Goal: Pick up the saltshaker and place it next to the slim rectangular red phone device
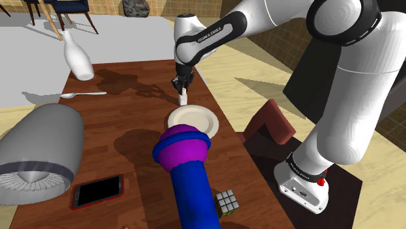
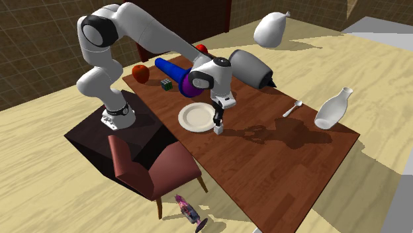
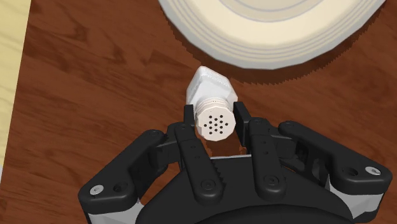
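Observation:
The white saltshaker [image 3: 212, 102], with a holed cap, stands on the brown wooden table [image 1: 130, 130] just beyond the white plate [image 1: 192, 120]. My black gripper [image 3: 215, 121] comes down on it from above and its fingers [image 3: 189, 118] press against both sides of the cap. In the shoulder view the gripper [image 1: 183, 90] sits over the saltshaker [image 1: 183, 99]. In the second exterior view the saltshaker [image 2: 218, 128] is under the gripper [image 2: 218, 119]. The red-edged phone [image 1: 97, 190] with a black screen lies flat near the table's front left corner.
A big blue and purple cylinder [image 1: 185, 169] lies between plate and phone. A large grey object [image 1: 39, 153] sits at the left, a puzzle cube [image 1: 226, 202] at the front. A white bottle [image 1: 77, 57] and a spoon [image 1: 83, 95] are at the far end. A red chair [image 1: 270, 123] stands beside the table.

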Available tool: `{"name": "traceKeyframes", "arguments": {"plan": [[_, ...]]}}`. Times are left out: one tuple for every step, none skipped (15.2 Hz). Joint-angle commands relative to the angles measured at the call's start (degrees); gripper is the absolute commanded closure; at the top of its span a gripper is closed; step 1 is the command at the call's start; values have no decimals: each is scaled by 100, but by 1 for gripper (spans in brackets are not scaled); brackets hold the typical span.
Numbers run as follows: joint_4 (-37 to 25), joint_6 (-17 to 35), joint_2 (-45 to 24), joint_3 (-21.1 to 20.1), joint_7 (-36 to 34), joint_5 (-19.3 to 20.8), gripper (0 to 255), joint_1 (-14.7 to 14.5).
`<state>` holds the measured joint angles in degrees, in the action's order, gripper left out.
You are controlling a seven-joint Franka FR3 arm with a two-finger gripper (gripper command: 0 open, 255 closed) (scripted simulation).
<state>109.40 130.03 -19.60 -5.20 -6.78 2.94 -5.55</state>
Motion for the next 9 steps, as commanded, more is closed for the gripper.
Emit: {"name": "traceKeyframes", "arguments": {"plan": [[-21, -64, 41, -2, 5, -6, 255, 3], [-44, -128, 83, -4, 9, -12, 255, 4], [-71, -194, 122, -6, 13, -18, 255, 6], [-97, -259, 161, -9, 17, -23, 255, 7], [-125, -324, 199, -11, 22, -29, 255, 9], [-154, -390, 236, -13, 26, -35, 255, 10], [-184, -457, 272, -15, 30, -40, 255, 11], [-216, -523, 307, -17, 33, -45, 255, 12], [-249, -590, 341, -18, 37, -50, 255, 13]]}}
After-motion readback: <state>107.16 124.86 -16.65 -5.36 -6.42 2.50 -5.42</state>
